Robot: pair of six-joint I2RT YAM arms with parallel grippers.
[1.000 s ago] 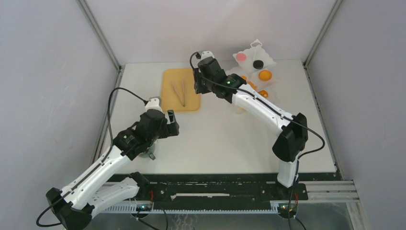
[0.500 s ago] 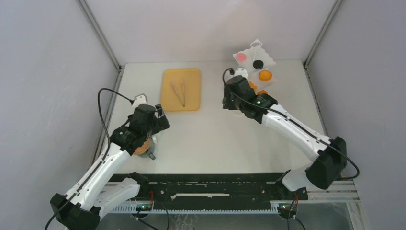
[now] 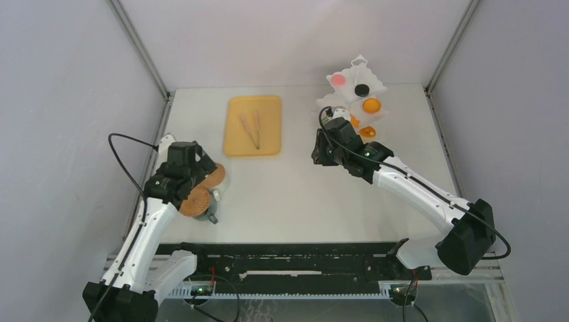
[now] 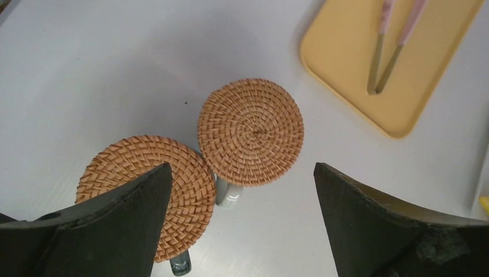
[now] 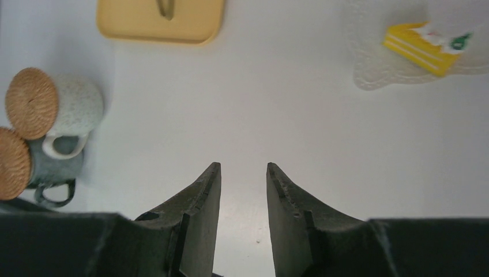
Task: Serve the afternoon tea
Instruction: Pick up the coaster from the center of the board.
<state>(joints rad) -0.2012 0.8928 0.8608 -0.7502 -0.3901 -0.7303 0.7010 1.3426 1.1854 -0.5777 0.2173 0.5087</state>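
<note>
— Left gripper point(image 4: 239, 170): where has it got to?
— Back at the left side of the table point(image 3: 302, 194). A second ago it sat further in and hid the mugs. Now it hangs over them, jaws wide apart and holding nothing.
— And the right gripper point(image 5: 242, 167)?
— It was out by the far corner of the board point(image 3: 265, 137). It has drawn back to mid-table, nearer the pastries, over bare surface. Its jaws stand a narrow gap apart, with nothing between them.
— The crockery?
— The pale mug point(image 5: 78, 104) and the grey mug point(image 5: 55, 167) stand right beside each other on the left. Each is capped by a wicker coaster point(image 4: 251, 131), and the second coaster point(image 4: 144, 184) is partly hidden behind the left finger in the wrist view.
— Food?
— Unmoved. The pink round point(image 3: 339, 79), black round point(image 3: 361, 89) and orange tart point(image 3: 371, 105) sit in the white tray point(image 3: 354, 67) at the far right. The yellow wedge point(image 5: 416, 49) is on its own clear liner. The tongs point(image 3: 251, 129) lie on the board.
— Meaning?
— Nothing looks served yet. My guess is that the left arm is lining up on a coaster, since those must come off the mugs first.
</note>
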